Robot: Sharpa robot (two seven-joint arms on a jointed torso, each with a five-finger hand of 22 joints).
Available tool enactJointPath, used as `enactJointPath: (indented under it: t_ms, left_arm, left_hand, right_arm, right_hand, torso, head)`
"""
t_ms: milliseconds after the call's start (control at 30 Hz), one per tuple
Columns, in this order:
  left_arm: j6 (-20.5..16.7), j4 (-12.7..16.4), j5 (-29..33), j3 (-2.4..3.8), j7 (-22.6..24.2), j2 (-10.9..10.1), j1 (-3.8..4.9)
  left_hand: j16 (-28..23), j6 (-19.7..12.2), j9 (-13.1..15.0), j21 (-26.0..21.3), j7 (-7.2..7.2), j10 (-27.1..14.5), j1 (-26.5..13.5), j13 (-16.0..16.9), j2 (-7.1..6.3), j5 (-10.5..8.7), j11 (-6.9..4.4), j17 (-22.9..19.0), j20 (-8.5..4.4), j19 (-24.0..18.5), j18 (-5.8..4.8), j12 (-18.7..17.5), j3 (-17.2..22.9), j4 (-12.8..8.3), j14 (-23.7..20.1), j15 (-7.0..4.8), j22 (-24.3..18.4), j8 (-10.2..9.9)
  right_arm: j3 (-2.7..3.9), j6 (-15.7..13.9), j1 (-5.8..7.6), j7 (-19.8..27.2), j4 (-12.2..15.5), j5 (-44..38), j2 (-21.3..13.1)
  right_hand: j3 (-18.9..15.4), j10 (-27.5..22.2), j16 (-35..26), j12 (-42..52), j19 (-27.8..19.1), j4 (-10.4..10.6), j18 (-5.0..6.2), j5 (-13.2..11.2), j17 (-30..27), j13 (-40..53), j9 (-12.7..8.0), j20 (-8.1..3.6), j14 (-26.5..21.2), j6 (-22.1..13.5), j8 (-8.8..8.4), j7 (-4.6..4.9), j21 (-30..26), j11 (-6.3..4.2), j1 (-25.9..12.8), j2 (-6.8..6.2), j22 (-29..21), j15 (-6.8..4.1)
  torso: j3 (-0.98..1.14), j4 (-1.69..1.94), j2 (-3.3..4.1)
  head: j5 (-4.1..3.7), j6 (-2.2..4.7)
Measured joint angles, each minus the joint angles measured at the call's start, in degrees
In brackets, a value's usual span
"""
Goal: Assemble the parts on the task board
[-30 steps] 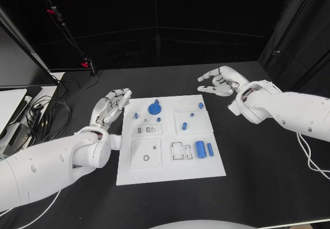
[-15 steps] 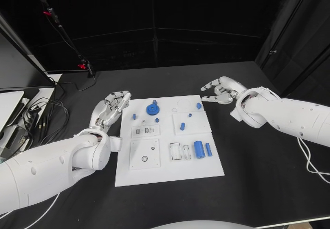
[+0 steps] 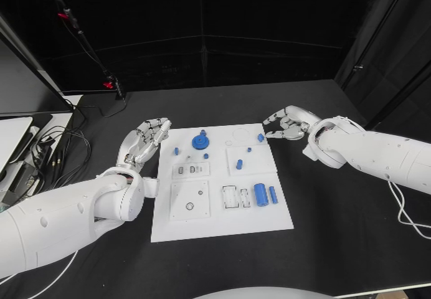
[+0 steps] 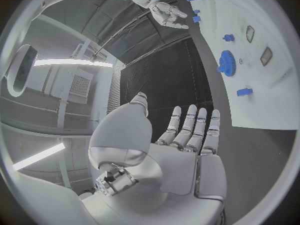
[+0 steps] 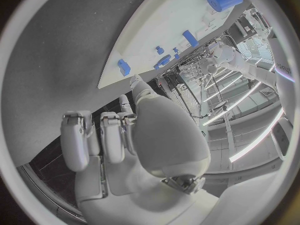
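Change since the earlier frames: the right robot hand [image 3: 286,123] has been brought down and inward, from well beyond the far right corner of the flat white rectangular task board [image 3: 269,215] to just beside that corner. The left robot hand [image 3: 146,139] is found much as before, alongside the board's left edge.

Right robot hand: fingers curled inward, nothing seen between them. Left robot hand: fingers extended and slightly apart, nothing held, palm seen flat in the left wrist view [image 4: 187,150].

Task items, all on the board at the middle of the black surface [image 3: 341,237]: small blue plastic gear [image 3: 201,142] at the far left; short blue peg [image 3: 260,137] nearest the right hand; large blue cylinder [image 3: 260,194] with a thinner blue rod [image 3: 272,195] touching or just beside it, near right.

Handling, as judged: parts light, rigid, smooth, liable to roll or slip; the peg is best pinched across its sides.

Markings: no legible writing or brand found.
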Motion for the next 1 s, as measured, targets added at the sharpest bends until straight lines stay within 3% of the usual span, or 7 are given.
enactJointPath:
  t_ms: [767,1000]
  left_arm:
    - [0.01,0.05,0.0,0.0,0.0,-0.13,-0.01]
    - [0.02,0.06,0.0,0.0,0.0,-0.13,-0.01]
  left_hand:
    - [0.2,0.0,-0.05,0.0,0.0,0.0,0.0,0.0,0.0,0.0,0.0,0.0,0.0,0.0,0.0,0.0,-0.13,-0.13,0.0,0.0,-0.01,0.0]
    - [0.2,0.0,-0.05,0.0,0.0,0.0,0.0,0.0,0.0,0.0,0.0,0.0,0.0,0.0,0.0,0.0,-0.13,-0.13,0.0,0.0,-0.01,0.0]
  right_arm:
    - [0.0,2.72,-0.27,0.6,-1.48,-0.71,1.52]
    - [0.0,3.17,-0.28,0.44,-1.95,-0.87,2.12]
  right_hand:
    - [0.48,0.0,0.0,0.0,-0.01,-0.79,0.0,0.43,-0.01,0.0,0.01,-0.41,-0.01,0.41,0.0,-0.41,0.0,-0.41,1.19,0.16,-0.01,-0.4]
    - [1.28,0.0,0.0,0.0,-0.11,-1.6,0.01,1.55,-0.01,0.01,0.01,-0.74,-0.01,0.83,0.0,-0.83,0.0,-0.82,2.19,1.12,-0.02,-0.82]
  torso:
    - [0.03,-0.05,-0.04]
    - [0.03,-0.05,-0.07]
  head:
    - [0.31,-0.47]
    - [0.4,-0.62]
